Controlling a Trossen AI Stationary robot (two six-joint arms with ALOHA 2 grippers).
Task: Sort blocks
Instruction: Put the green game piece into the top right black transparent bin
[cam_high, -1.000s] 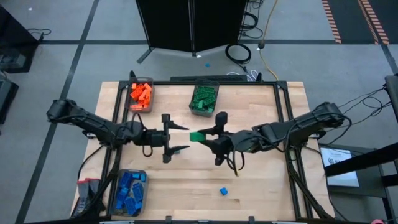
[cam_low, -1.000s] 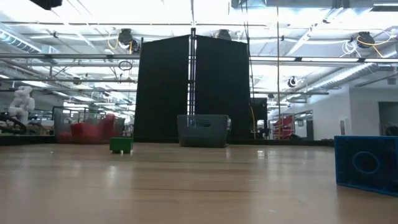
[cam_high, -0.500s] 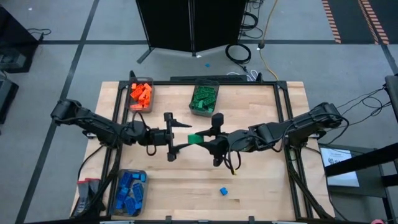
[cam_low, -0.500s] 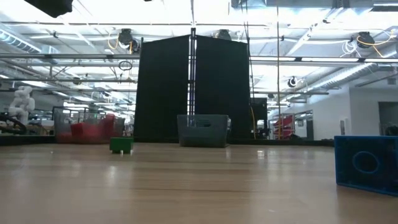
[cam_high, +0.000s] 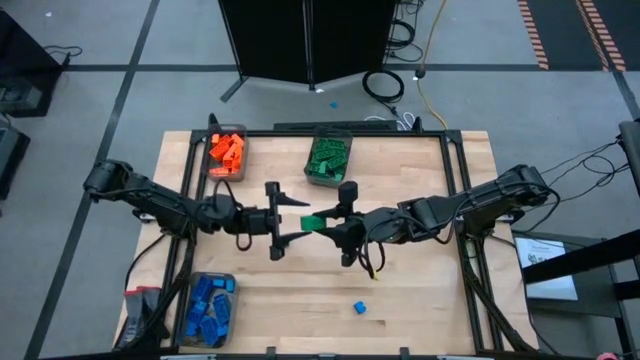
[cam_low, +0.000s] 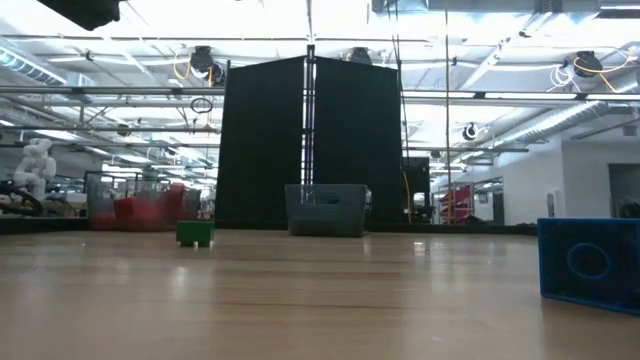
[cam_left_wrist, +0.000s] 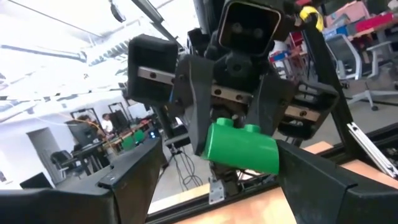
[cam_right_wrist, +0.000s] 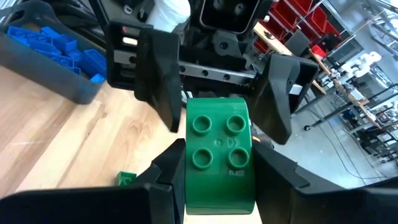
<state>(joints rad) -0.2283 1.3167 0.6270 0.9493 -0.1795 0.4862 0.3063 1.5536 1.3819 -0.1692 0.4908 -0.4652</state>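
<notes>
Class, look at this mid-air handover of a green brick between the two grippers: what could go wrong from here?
1. The right gripper pinches the small green studded plastic brick by one end; it might slip and fall.
2. The open left gripper has one finger beside the brick; closing off-centre could knock it loose.
3. The grippers nearly meet and could collide.

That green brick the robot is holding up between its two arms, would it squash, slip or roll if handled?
The green brick looks like hard moulded plastic, so it probably stays stiff in the right gripper. Its glossy sides may be a little slippery. With flat faces and studs on top, it would likely sit still rather than roll.
</notes>
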